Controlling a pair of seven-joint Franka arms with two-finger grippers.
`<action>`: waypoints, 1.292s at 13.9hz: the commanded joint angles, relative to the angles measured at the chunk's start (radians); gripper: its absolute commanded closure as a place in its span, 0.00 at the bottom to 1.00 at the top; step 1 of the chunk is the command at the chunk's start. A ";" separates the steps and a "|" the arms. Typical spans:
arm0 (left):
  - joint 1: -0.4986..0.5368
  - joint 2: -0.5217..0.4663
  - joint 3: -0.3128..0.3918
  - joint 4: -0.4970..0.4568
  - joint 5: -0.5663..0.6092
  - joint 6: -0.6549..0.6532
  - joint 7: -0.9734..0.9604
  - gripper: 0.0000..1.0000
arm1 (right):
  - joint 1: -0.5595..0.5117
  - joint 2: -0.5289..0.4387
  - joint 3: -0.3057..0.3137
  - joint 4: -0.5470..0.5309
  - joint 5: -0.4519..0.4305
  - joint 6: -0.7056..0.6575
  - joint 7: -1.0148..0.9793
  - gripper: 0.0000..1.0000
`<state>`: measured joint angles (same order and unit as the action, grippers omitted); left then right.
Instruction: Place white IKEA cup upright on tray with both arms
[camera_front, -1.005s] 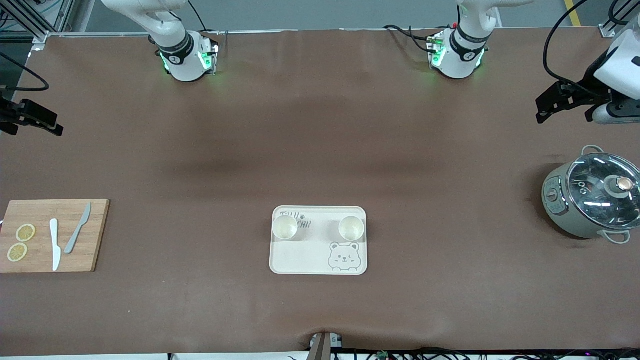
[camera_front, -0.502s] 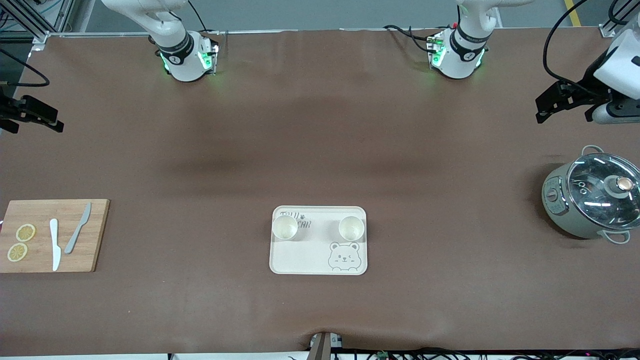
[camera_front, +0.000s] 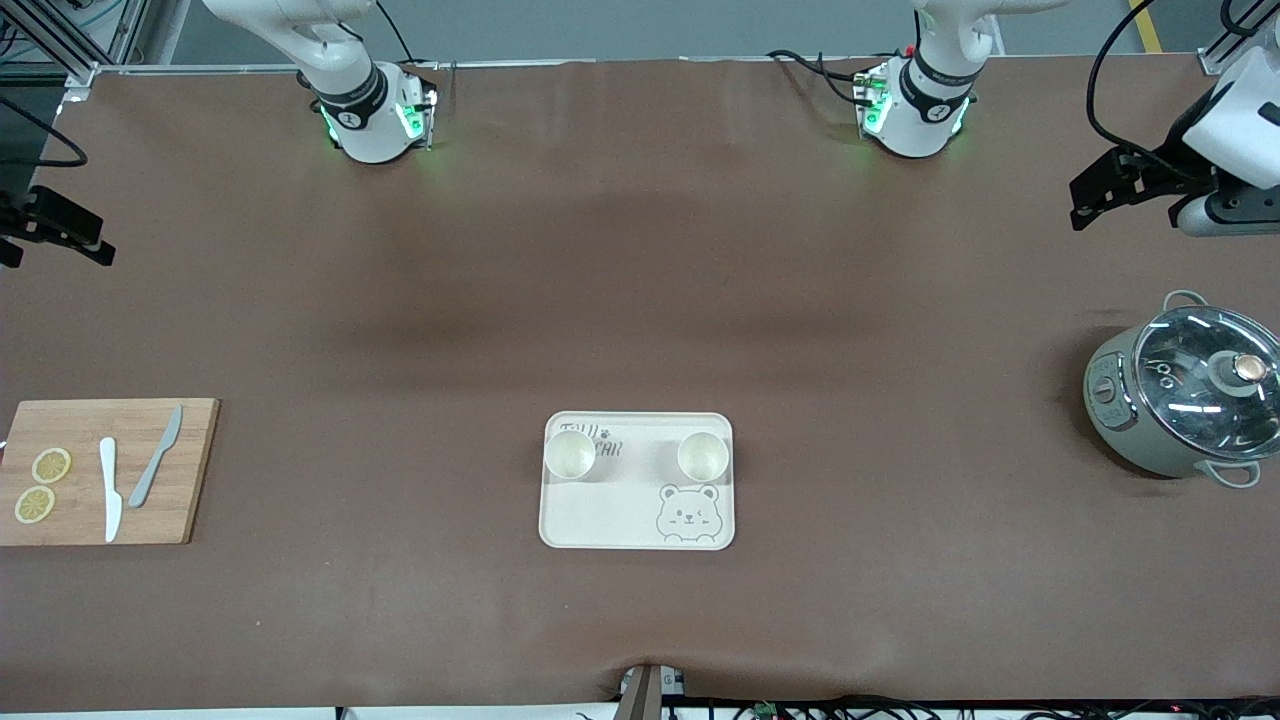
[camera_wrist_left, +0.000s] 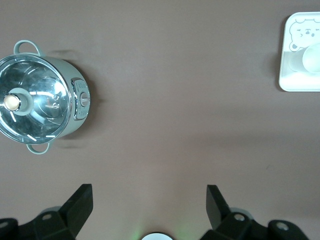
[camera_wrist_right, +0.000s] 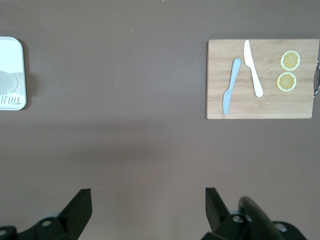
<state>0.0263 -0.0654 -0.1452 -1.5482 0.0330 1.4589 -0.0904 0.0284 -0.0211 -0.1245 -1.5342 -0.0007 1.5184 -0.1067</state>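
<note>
The cream-white tray (camera_front: 600, 515) with the bear drawing lies at the middle of the table, on the side near the front camera. Two white cups stand upright on it, one (camera_front: 570, 455) toward the right arm's end and one (camera_front: 702, 456) toward the left arm's end. My left gripper (camera_front: 1078, 206) is open and empty, high over the table at the left arm's end. My right gripper (camera_front: 100, 242) is open and empty over the right arm's end. The left wrist view shows the tray (camera_wrist_left: 287, 85), one cup (camera_wrist_left: 312, 60) and my open left gripper (camera_wrist_left: 148, 200). The right wrist view shows the tray's edge (camera_wrist_right: 20, 60) and my open right gripper (camera_wrist_right: 147, 202).
A grey-green cooking pot with a glass lid (camera_front: 1185, 390) stands at the left arm's end, also in the left wrist view (camera_wrist_left: 37, 97). A wooden cutting board (camera_front: 190, 470) with two knives and two lemon slices lies at the right arm's end, also in the right wrist view (camera_wrist_right: 270, 107).
Both grippers have barely moved. The tray and the cups have not moved.
</note>
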 joint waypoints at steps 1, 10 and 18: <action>0.027 -0.036 0.006 -0.015 -0.036 -0.012 0.031 0.00 | -0.016 0.004 0.016 0.020 -0.013 -0.007 -0.005 0.00; 0.021 -0.004 -0.007 0.003 -0.024 -0.006 0.009 0.00 | -0.022 0.006 0.014 0.017 -0.012 -0.011 -0.004 0.00; 0.023 0.018 -0.007 0.023 -0.024 -0.006 0.009 0.00 | -0.024 0.006 0.012 0.016 -0.012 -0.014 -0.004 0.00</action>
<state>0.0475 -0.0552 -0.1517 -1.5461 0.0246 1.4560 -0.0798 0.0261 -0.0180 -0.1261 -1.5295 -0.0007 1.5158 -0.1067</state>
